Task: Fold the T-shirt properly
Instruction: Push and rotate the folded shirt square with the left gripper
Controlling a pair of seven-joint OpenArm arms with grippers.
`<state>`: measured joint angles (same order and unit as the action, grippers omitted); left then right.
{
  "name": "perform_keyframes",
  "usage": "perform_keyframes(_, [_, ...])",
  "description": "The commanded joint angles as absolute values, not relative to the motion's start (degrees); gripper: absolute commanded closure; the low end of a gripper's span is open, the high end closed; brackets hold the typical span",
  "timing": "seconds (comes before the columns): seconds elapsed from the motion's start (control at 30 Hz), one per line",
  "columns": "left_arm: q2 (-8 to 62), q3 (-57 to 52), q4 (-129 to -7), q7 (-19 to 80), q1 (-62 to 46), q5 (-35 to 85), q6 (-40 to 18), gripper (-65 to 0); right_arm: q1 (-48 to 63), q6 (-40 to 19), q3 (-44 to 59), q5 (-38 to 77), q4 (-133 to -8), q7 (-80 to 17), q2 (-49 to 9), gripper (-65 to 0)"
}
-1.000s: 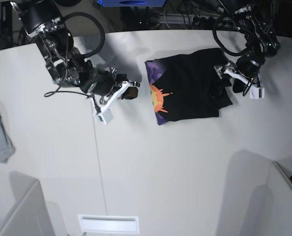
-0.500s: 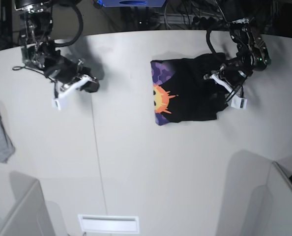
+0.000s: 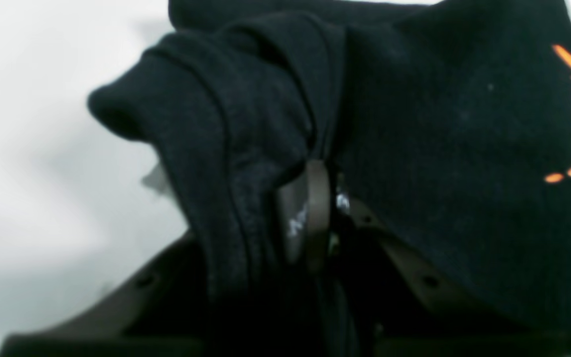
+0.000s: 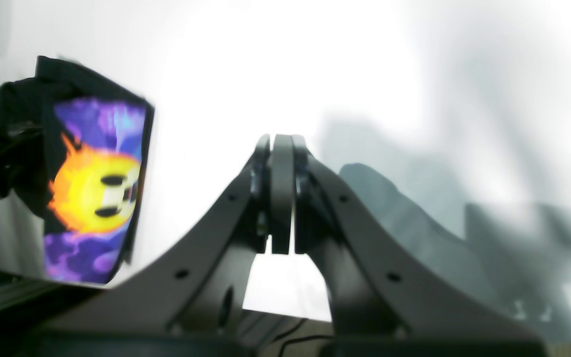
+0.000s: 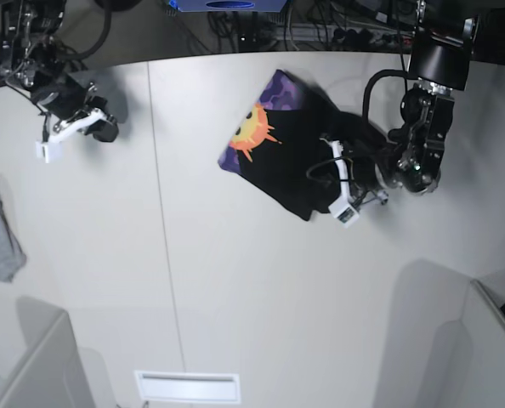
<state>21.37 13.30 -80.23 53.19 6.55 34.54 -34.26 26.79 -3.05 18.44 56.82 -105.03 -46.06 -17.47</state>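
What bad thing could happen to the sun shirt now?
The left end effector pinches only a bunched black edge of the T-shirt, so the folded layers might slip out or come undone. The right end effector is shut and far away, so nothing steadies the printed end, which may flop crooked.

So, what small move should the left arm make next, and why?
Probably drag the T-shirt a little further across the table: the left gripper has its jaws shut on a bunched black fold, and the shirt lies rotated, print up.
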Motion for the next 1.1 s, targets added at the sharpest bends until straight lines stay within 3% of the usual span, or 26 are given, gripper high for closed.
perform_keyframes(0.0, [21.8,16.5,-80.1,55.6,7.4,32.6,-33.8,0.0,26.7,-3.6,19.1,57.6,-105.7,-45.1,-18.2,0.0])
perform_keyframes(0.17, [21.8,28.9,-80.1,55.6,14.0,32.5,-33.9,0.0,27.7,-3.6,21.5,56.3,-105.7,-45.1,-16.7,0.0])
perform_keyframes(0.6, [21.1,55.7,-80.0,55.3,31.0,32.5,-34.1,0.0,29.7,-3.6,22.6,32.2,-106.1,-42.3,-5.2,0.0])
perform_keyframes(0.93, [16.4,61.7,-80.5,55.2,36.5,32.5,-34.2,0.0,29.8,-3.6,22.6,30.5,-105.7,-41.6,-3.6,0.0])
perform_keyframes(1.07, [14.5,61.7,-80.2,55.2,37.4,32.4,-37.4,0.0,29.6,-3.6,22.6,30.5,-105.7,-41.6,-3.6,0.0])
